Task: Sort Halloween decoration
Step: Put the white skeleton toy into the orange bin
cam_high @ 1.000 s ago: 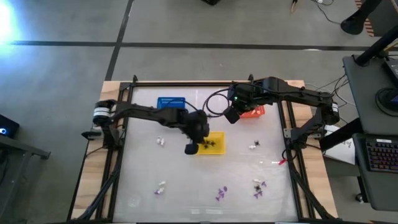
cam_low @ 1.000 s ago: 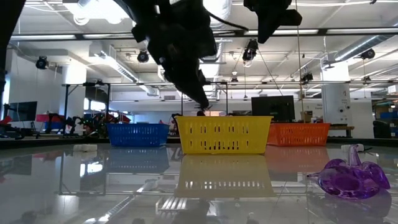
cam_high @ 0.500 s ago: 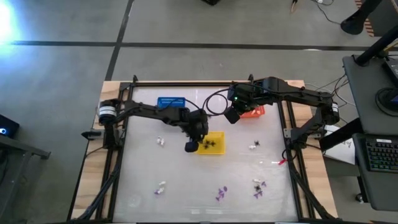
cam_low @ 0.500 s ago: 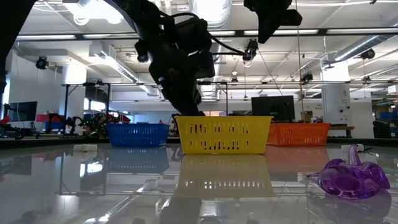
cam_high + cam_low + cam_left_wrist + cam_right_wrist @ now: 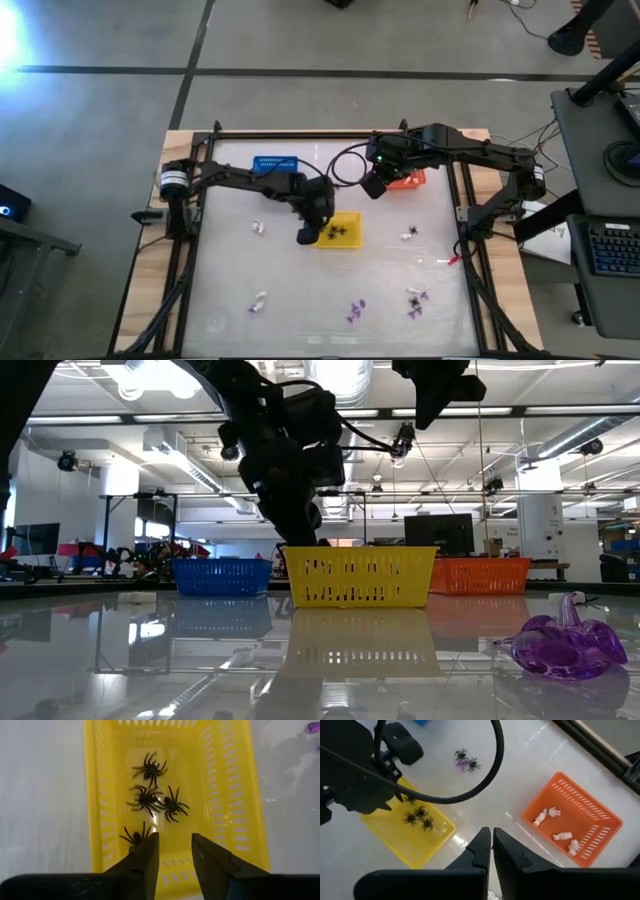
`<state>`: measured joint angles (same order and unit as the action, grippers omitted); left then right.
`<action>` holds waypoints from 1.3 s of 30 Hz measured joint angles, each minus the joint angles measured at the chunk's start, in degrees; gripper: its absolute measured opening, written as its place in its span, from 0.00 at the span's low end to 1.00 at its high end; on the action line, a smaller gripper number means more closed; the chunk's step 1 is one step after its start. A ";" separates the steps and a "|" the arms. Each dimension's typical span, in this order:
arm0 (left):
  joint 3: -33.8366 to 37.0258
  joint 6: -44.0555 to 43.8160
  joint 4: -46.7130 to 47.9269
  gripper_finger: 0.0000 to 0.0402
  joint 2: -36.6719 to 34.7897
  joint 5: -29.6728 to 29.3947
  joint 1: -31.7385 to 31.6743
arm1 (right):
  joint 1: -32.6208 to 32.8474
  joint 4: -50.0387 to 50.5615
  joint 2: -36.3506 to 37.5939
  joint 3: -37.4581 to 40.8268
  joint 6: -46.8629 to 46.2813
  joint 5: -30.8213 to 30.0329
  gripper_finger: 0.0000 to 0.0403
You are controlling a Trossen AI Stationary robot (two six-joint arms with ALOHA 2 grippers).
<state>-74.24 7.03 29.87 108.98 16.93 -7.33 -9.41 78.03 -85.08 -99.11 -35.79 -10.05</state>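
Observation:
Over the near-left end of the yellow basket (image 5: 95, 795) my left gripper (image 5: 175, 837) stands open, pointing steeply down with nothing between its fingers. Several black spiders (image 5: 145, 800) lie on the basket's floor, one of them (image 5: 135, 836) right beside a fingertip. In the high view this gripper (image 5: 308, 236) is at the yellow basket's (image 5: 350, 222) left end. My right gripper (image 5: 491, 831) waits shut and empty, high above the table by the orange basket (image 5: 600, 815), which holds white figures (image 5: 545, 814).
A blue basket (image 5: 275, 165) stands at the back left. Loose white trinkets (image 5: 258, 228) (image 5: 408, 235) and purple ones (image 5: 355, 310) lie scattered over the near half of the table. Two spiders and a purple piece (image 5: 461, 766) lie beyond the yellow basket. A cable loops between the arms.
My left gripper has sunk a little toward the yellow basket's left end, tipping steeper, and has opened. The small dark thing that it held at its fingertips above the rim is gone from them; a spider now lies in the basket beside the fingertip.

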 joint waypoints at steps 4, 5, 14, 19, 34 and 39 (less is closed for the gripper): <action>-2.90 2.04 5.84 0.28 -0.85 -0.02 0.00 | 0.02 3.76 0.27 0.00 -0.02 3.06 0.03; -3.66 2.69 6.94 0.28 -1.31 -0.02 0.00 | 0.04 5.06 0.39 0.00 -0.13 3.31 0.03; -5.08 5.00 18.50 0.28 -9.46 -7.72 0.00 | 1.94 12.00 0.59 0.00 -0.68 3.46 0.03; -4.82 4.27 23.62 0.28 -16.59 -11.23 -0.07 | 3.79 12.04 0.19 0.01 -0.92 3.11 0.03; -4.82 -6.13 31.45 0.28 -39.17 -13.69 0.00 | 3.39 10.58 -1.70 0.94 9.91 2.84 0.03; -4.80 -7.14 31.02 0.28 -42.44 -18.52 0.00 | 3.52 9.52 -1.70 0.94 7.49 2.55 0.03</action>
<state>-79.05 -0.11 60.90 66.54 -1.59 -7.33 -5.89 87.55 -86.78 -98.17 -28.31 -7.50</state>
